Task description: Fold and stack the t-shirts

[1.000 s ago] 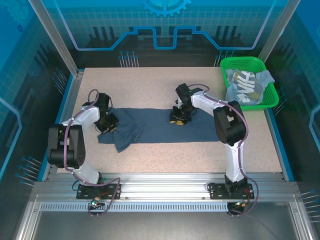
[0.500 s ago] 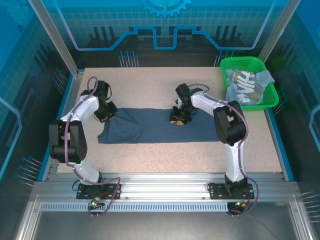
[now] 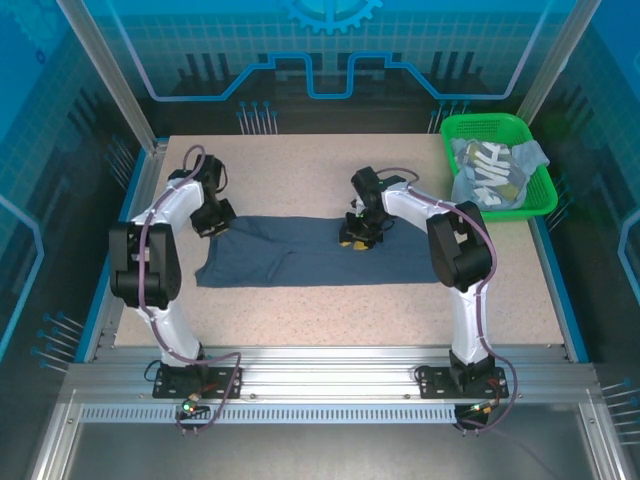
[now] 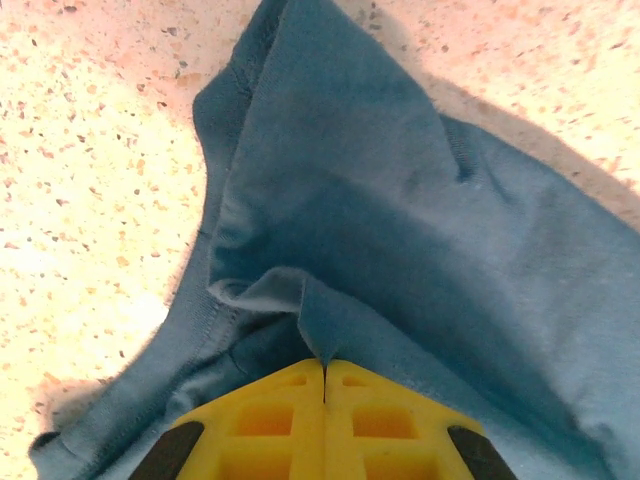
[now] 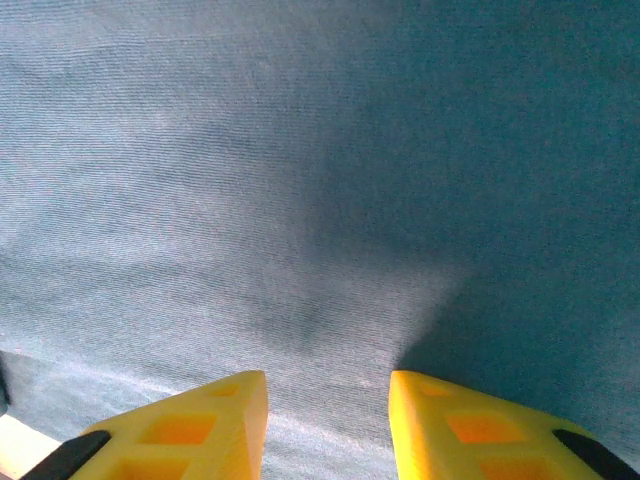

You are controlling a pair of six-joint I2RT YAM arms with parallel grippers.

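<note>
Speckled tabletop (image 3: 330,320) under long, possibly folded slate-blue t-shirt (image 3: 320,262)

The speckled table (image 3: 330,310) carries a slate-blue t-shirt (image 3: 300,262) and green basket (image 3: 485,120).

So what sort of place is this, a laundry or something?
Most likely a robot test booth, not a laundry: a left arm and a right arm bolted to a metal rail, a speckled table boxed in by blue printed panels, and a dark blue t-shirt laid out on it.

One t-shirt (image 3: 310,262) centred on table (image 3: 300,170), basket (image 3: 485,119) far right.
</note>
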